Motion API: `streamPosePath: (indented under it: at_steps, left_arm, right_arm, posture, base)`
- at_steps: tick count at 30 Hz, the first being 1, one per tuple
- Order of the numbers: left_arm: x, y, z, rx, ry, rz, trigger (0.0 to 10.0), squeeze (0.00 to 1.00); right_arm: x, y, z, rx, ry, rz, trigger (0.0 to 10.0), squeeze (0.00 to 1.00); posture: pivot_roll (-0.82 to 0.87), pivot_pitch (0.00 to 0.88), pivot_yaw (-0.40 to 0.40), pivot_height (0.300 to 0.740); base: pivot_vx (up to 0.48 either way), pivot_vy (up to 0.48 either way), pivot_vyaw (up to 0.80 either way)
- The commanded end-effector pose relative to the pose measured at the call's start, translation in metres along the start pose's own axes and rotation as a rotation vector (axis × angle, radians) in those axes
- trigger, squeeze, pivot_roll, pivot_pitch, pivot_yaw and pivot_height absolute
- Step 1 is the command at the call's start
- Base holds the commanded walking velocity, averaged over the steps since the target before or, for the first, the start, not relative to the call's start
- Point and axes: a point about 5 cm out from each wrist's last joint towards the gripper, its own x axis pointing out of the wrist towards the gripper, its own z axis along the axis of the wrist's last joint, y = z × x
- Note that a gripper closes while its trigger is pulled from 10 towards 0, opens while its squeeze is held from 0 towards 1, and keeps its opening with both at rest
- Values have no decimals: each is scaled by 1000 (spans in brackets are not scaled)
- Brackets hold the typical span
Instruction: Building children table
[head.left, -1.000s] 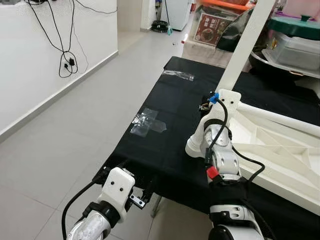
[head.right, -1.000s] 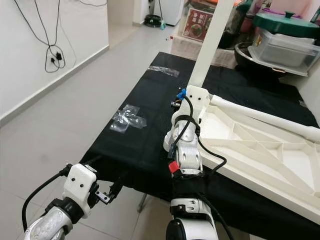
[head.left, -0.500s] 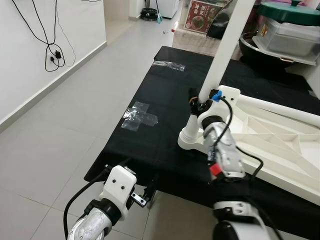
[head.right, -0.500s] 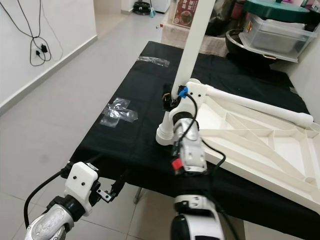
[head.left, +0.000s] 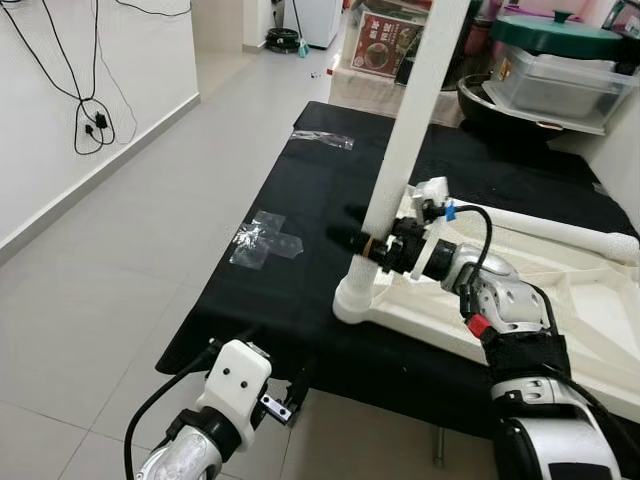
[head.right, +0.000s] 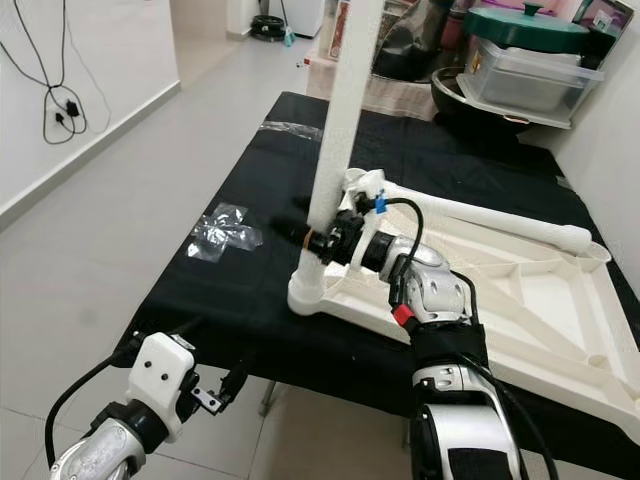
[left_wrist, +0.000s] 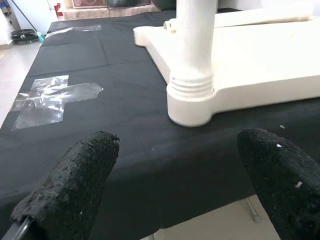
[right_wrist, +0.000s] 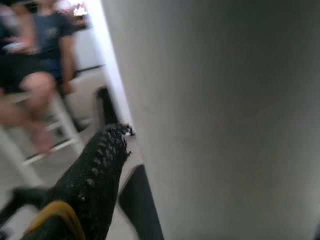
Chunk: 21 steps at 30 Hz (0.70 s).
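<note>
In the left eye view, the upturned white plastic table top (head.left: 560, 300) lies on a black-clothed work table (head.left: 300, 240), and an upright white round table leg (head.left: 405, 150) stands in its near corner socket; the right gripper (head.left: 372, 245) is clamped around that leg low down. The left gripper (head.left: 285, 405) is held above the cloth's near edge. The left wrist view shows its black fingers (left_wrist: 75, 185) spread wide apart, with a cross of clear tape beyond. The right wrist view shows one black finger (right_wrist: 92, 175) pressed beside the leg.
</note>
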Motion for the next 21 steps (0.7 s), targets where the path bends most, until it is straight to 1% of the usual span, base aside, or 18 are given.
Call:
streamPosePath:
  at_steps: [1, 2, 3, 4, 5, 6, 7, 8, 11, 13, 14, 15, 16, 17, 19, 20, 21]
  left_arm:
    - [-1, -3, -2, -3, 6, -5, 10000, 0]
    - [-1, -3, -2, -3, 6, -5, 10000, 0]
    - [-1, -3, -2, -3, 6, -3, 10000, 0]
    - [-1, -3, -2, -3, 6, -3, 10000, 0]
    - [-1, -3, -2, -3, 6, -3, 10000, 0]
    - [-1, -3, -2, -3, 6, -3, 10000, 0]
    - [-1, -3, -2, -3, 6, -3, 10000, 0]
    - [-1, -3, -2, -3, 6, -3, 10000, 0]
    - [-1, -3, -2, -3, 6, -3, 10000, 0]
    - [-1, -2, -1, -4, 6, -3, 10000, 0]
    - [-1, -2, -1, -4, 6, -3, 10000, 0]
    - [0, -2, -1, -4, 7, -4, 10000, 0]
    - [0, -2, -1, -4, 7, -4, 10000, 0]
    - [0, -2, -1, -4, 7, -4, 10000, 0]
    - [0, -2, -1, -4, 7, -4, 10000, 0]
    - [0, -1, -2, -4, 7, -4, 10000, 0]
    - [0, -1, -2, -4, 8, -4, 10000, 0]
  right_arm:
    - [14, 10, -1, 23, 27, 165, 10000, 0]
    - [14, 10, -1, 23, 27, 165, 10000, 0]
    - [22, 8, 6, -9, 27, 194, 2235, 0]
    - [22, 8, 6, -9, 27, 194, 2235, 0]
    - [26, 6, 8, -23, 15, 166, 0, 0]
    - [26, 6, 8, -23, 15, 166, 0, 0]
    - [30, 3, 9, -32, -6, 105, 0, 0]
    - [32, 1, 8, -22, -28, 54, 0, 0]
    - [32, 0, 7, -24, -48, 19, 0, 0]
    - [29, -3, 0, -9, -71, -109, 0, 0]
    - [29, -3, 0, -9, -71, -109, 0, 0]
    - [27, -8, -3, -19, -80, -231, 0, 0]
    - [27, -8, -3, -19, -80, -231, 0, 0]
    - [24, -10, -5, -26, -85, -315, 0, 0]
    - [24, -10, -5, -26, -85, -315, 0, 0]
    - [20, -15, -7, -22, -103, -474, 0, 0]
    - [13, -20, -11, -11, -115, -687, 0, 0]
  posture:
    - [152, 52, -141, 740]
    - [152, 52, -141, 740]
    - [153, 53, -141, 740]
    - [153, 53, -141, 740]
    - [153, 53, -141, 740]
    - [153, 53, -141, 740]
    - [154, 59, -145, 740]
    - [151, 61, -143, 740]
    - [150, 61, -142, 740]
    - [146, 64, -140, 740]
    - [146, 64, -140, 740]
    - [146, 65, -139, 740]
    - [146, 65, -139, 740]
    - [146, 65, -140, 740]
    - [146, 65, -140, 740]
    - [143, 64, -135, 740]
    - [137, 64, -132, 740]
  base:
    - [0, 0, 0]
    - [0, 0, 0]
    - [0, 0, 0]
    - [0, 0, 0]
    - [0, 0, 0]
    - [0, 0, 0]
    - [0, 0, 0]
    - [0, 0, 0]
    - [0, 0, 0]
    - [0, 0, 0]
    - [0, 0, 0]
    - [0, 0, 0]
    - [0, 0, 0]
    - [0, 0, 0]
    - [0, 0, 0]
    - [0, 0, 0]
    - [0, 0, 0]
